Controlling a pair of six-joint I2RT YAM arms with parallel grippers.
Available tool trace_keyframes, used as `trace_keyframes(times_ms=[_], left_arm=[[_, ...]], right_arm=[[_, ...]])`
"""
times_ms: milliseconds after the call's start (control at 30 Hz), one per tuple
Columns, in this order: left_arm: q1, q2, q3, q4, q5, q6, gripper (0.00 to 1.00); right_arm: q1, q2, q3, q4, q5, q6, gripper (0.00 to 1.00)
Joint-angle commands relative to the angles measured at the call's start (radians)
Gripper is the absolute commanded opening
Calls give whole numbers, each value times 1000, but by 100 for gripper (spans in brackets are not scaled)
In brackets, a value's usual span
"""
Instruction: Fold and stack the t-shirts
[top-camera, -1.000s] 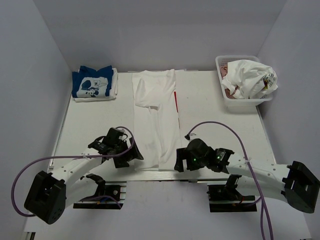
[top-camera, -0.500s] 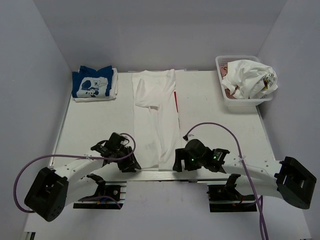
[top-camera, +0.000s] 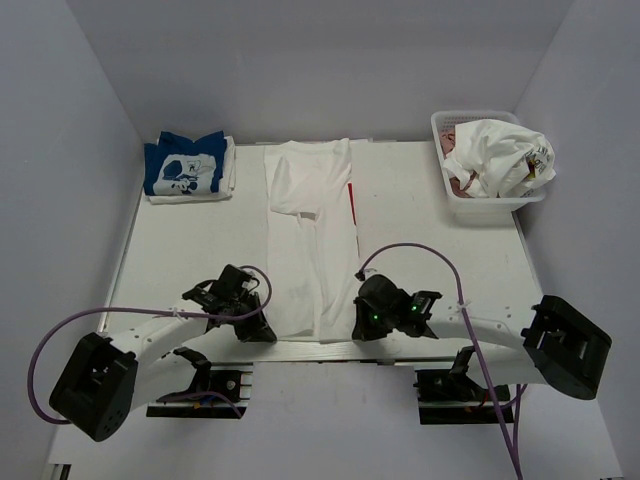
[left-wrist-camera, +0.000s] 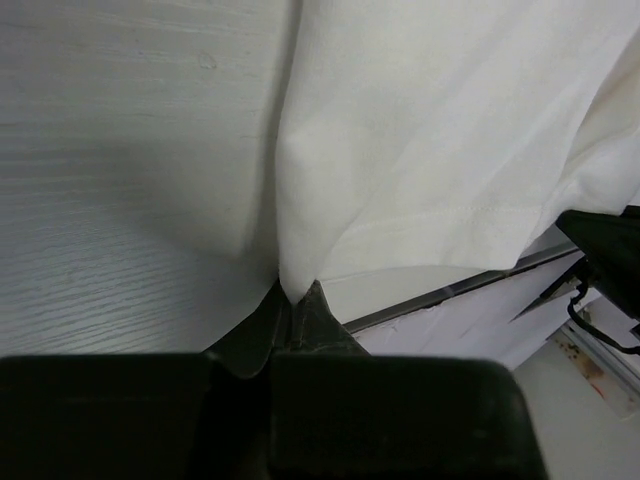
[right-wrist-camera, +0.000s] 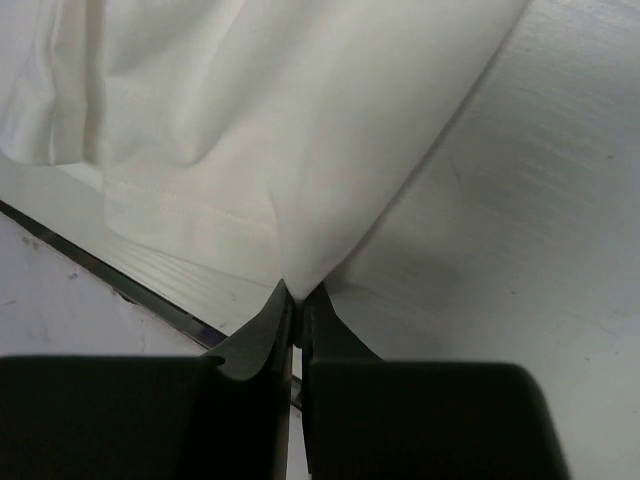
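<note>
The white wood-grain bench (top-camera: 180, 260) carries a long white cotton t-shirt (top-camera: 308, 230) down its middle, folded lengthwise into a narrow strip with a red sliver along its right edge. Its long axis runs near to far, collar end far and hem at the near edge. A white plastic lattice basket (top-camera: 478, 206) at far right holds crumpled tees (top-camera: 500, 155). A folded blue t-shirt with white graphic (top-camera: 185, 168) tops the far-left stack. The cloth looks light, soft and limp, likely to sag, so the hem corners are the places to hold. The left fingers (left-wrist-camera: 325, 325) are pinched closed on the near left hem corner, and the right fingers (right-wrist-camera: 258, 335) on the near right one.
</note>
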Motion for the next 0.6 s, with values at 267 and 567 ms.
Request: trace_keyframes(times_ms=[267, 567], left_arm=[[10, 63, 274, -8, -128, 25, 0], [33, 290, 608, -114, -372, -7, 0]], right_arm=[[-26, 19, 317, -236, 312, -97, 0], [-170, 283, 598, -232, 404, -178, 0]])
